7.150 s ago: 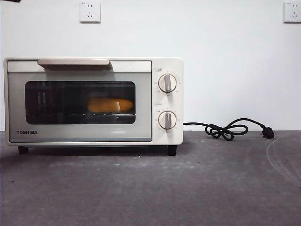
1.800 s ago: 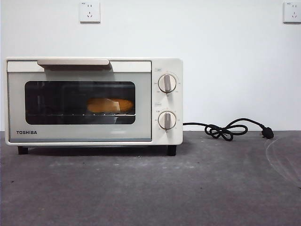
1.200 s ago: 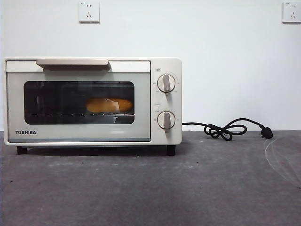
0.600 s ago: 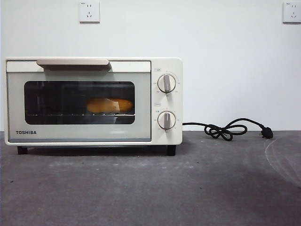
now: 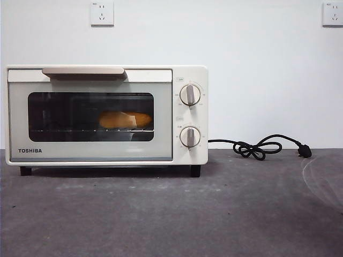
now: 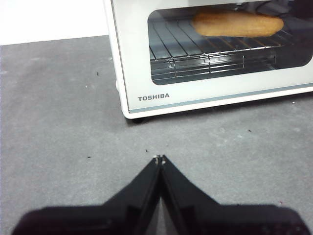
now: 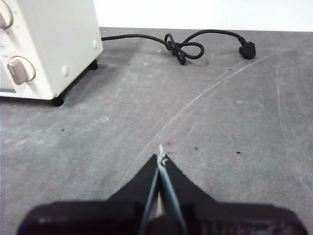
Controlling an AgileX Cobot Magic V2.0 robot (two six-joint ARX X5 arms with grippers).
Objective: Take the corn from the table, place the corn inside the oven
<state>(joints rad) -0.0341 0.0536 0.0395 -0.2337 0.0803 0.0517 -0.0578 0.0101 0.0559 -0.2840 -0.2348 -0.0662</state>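
The corn lies on the wire rack inside the cream-white oven, seen through the dark glass of its closed door. In the left wrist view the corn shows behind the glass of the oven. My left gripper is shut and holds nothing, hovering over the table in front of the oven's left corner. My right gripper is shut with nothing in it, over the table to the right of the oven. Neither arm shows in the front view.
A black power cord with its plug lies coiled on the table right of the oven, also visible as the cord in the right wrist view. Two wall sockets sit on the white wall behind.
The oven shifted very slightly side to side between frames; the corn stays on the rack behind the closed door. A dark arm tip at the top left corner 5.8 s ago is gone.
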